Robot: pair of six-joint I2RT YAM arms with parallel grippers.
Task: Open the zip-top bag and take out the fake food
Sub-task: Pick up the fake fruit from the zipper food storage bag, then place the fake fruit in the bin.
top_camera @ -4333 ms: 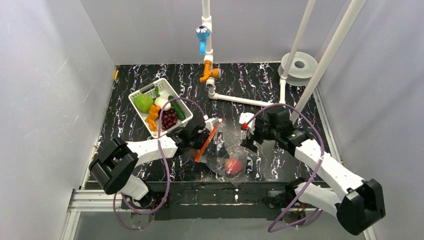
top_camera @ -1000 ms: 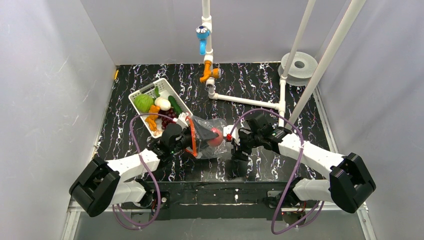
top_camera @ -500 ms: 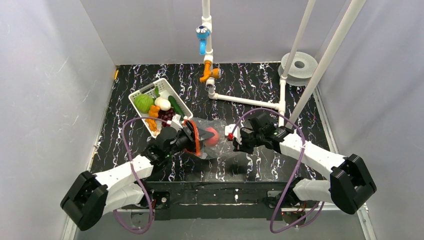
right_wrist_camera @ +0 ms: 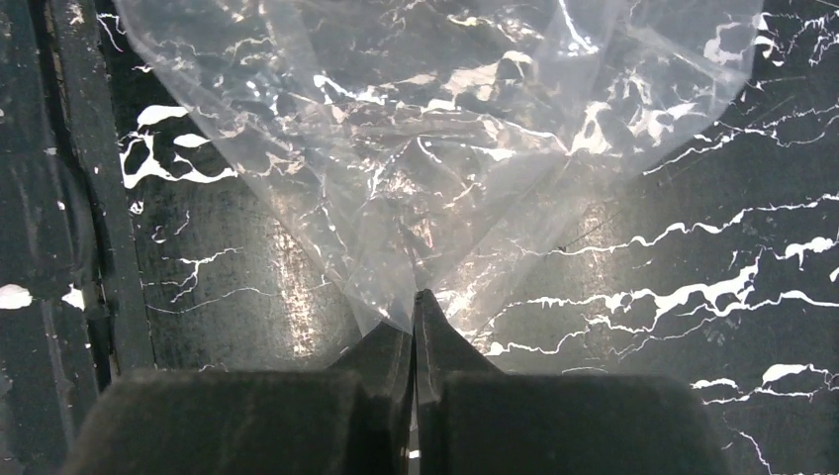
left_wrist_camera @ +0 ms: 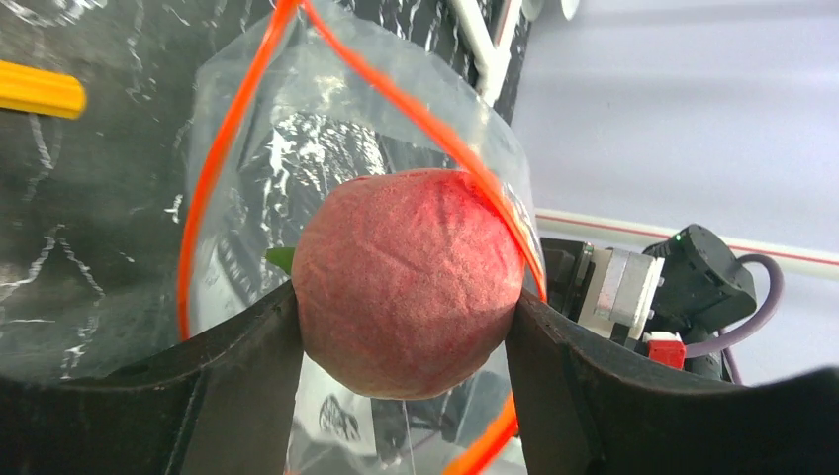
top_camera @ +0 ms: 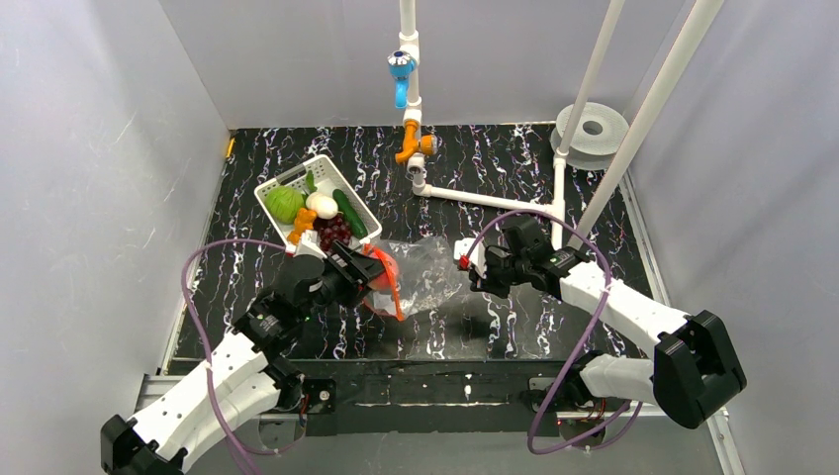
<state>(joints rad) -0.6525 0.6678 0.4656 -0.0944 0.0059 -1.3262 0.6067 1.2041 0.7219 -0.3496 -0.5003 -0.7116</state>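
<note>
The clear zip-top bag (top_camera: 427, 265) lies stretched between my two grippers, its orange-red zip mouth (left_wrist_camera: 230, 129) gaping toward the left one. My left gripper (top_camera: 374, 269) is shut on the pink-red peach (left_wrist_camera: 411, 282), a piece of the fake food, right at that mouth. Both black fingers (left_wrist_camera: 247, 356) press the peach's sides. My right gripper (right_wrist_camera: 416, 297) is shut on the bag's (right_wrist_camera: 435, 129) closed far end, pinching the plastic into a point above the black marbled table (right_wrist_camera: 693, 327).
A white slotted basket (top_camera: 272, 188) at the back left holds a green round vegetable (top_camera: 284, 204), a white piece (top_camera: 321, 204), a cucumber (top_camera: 346, 210), grapes (top_camera: 331, 231) and an orange piece (top_camera: 302, 223). White pipework with an orange valve (top_camera: 414, 146) and a tape roll (top_camera: 592, 129) stand behind.
The right gripper has shut on the bag's far end. The left arm has drawn back to the left with the peach, bringing it from deep inside the bag to the mouth.
</note>
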